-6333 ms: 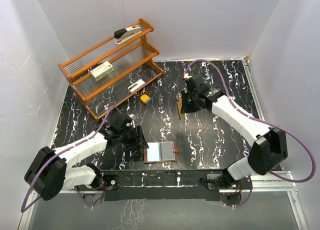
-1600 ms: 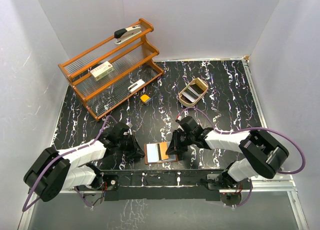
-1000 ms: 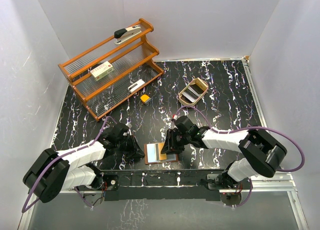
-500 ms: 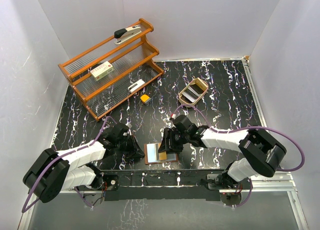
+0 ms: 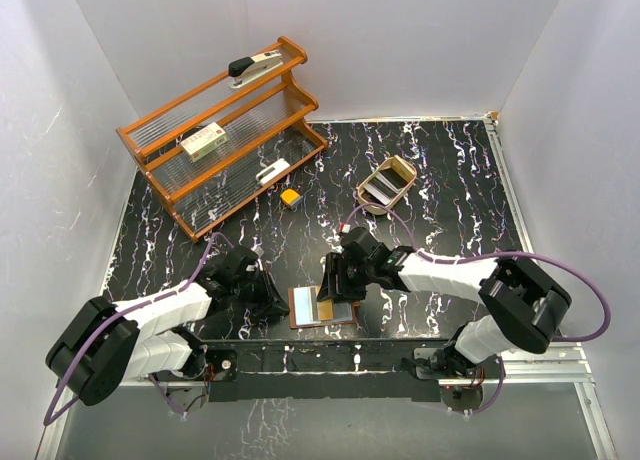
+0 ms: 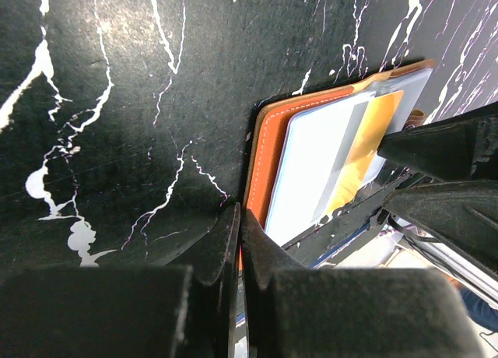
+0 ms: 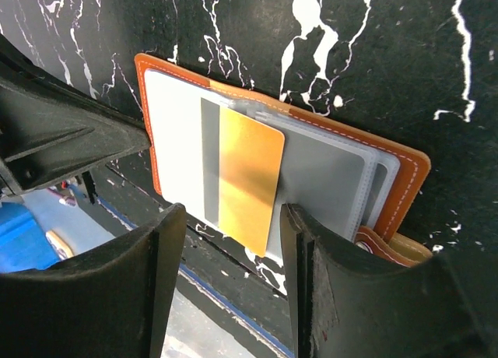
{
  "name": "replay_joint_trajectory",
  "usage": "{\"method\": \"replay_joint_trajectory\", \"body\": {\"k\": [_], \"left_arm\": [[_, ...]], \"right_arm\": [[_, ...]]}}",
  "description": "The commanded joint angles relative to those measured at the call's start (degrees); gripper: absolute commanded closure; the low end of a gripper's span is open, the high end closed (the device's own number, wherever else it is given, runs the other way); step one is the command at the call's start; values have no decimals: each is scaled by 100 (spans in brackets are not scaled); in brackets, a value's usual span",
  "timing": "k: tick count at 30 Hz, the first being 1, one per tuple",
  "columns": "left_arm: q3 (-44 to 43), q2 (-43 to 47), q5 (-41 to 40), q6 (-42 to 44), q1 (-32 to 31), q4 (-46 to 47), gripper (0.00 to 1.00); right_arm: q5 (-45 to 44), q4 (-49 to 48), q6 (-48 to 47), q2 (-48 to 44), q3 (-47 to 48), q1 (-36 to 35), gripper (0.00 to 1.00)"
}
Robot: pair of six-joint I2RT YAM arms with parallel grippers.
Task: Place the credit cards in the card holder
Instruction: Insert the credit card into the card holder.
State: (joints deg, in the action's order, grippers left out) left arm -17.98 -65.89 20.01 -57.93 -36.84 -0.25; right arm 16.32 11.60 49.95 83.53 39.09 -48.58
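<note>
The brown card holder [image 5: 345, 316] lies open near the table's front edge, its grey pockets [image 7: 327, 179] facing up. A gold-looking credit card [image 7: 247, 179] lies on the pockets. My right gripper [image 7: 232, 214] hangs open over it, with a finger on either side and apart from the card. My left gripper [image 6: 241, 212] is shut, its tips at the orange left edge of the holder [image 6: 271, 148]. More silvery credit cards [image 5: 383, 187] lie in the oval tray.
The tan oval wooden tray [image 5: 404, 166] stands at the back right. A wooden shelf rack [image 5: 160, 170] at the back left holds a stapler [image 5: 255, 67] and a small box [image 5: 203, 140]. A yellow-orange block [image 5: 290, 196] sits in front of the rack.
My right gripper carried a card from the tray to the holder, then opened and let it go there, shifting slightly left. The left gripper has closed at the holder's edge.
</note>
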Motion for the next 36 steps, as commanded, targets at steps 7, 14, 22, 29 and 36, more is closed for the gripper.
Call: {"method": "replay_joint_trajectory", "body": {"k": [7,14,22,29,36], "left_arm": [[49,100,54,4,10,-122,100],[107,176,38,-29,10,-134,100],[110,189,38,-38,10,-124,100],[80,142,55,-18,10,-106,100],[60,103,56,11,10,-124,100]], "right_arm": [[-433,110,-138,23,48,-165,49],[-334,-227,46,221,57,-387,52],[-269,-413,89,411,207,-565,59],[-251,-616,47,627,286,-615,57],[-261,-667,-74,588,444,-651,54]]}}
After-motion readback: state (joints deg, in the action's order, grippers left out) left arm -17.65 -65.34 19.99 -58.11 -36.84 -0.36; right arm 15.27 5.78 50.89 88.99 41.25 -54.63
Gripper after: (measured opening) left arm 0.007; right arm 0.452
